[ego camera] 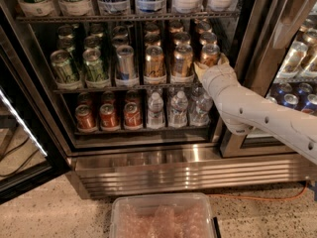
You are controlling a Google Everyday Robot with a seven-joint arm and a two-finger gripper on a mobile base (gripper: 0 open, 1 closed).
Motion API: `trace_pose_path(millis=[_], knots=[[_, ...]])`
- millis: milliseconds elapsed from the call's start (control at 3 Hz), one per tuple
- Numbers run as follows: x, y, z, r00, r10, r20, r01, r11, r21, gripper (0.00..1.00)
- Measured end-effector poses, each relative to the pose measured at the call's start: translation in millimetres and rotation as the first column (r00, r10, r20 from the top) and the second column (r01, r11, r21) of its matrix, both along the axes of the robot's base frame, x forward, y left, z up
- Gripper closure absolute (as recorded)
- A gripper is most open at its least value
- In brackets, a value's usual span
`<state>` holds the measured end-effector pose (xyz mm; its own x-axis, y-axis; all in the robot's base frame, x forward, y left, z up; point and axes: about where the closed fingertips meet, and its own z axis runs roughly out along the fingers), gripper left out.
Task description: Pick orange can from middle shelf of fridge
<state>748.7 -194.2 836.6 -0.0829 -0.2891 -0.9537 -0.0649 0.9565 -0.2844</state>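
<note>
The fridge (pixel 163 167) is open on its near side, and entry is from there. The end effector (pixel 210 66) sits at the right end of the middle shelf (pixel 99 89), against the front orange can (pixel 209 53). A neighbouring copper can (pixel 182 61) stands just left of it, more cans crowd behind, and the dark door post (pixel 247 43) is close on the right. The upper rack (pixel 124 18) leaves ample headroom above the can tops. A clear bin (pixel 163 214) occupies the near floor.
</note>
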Motion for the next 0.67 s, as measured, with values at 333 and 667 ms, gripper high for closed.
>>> trace_pose_path(millis=[333, 667], knots=[[3.5, -1.8, -8.0, 0.9998, -0.016, -0.015, 0.016, 1.0, 0.005, 0.57], [3.0, -1.7, -4.9, 0.9998, -0.016, -0.015, 0.016, 1.0, 0.005, 0.76]])
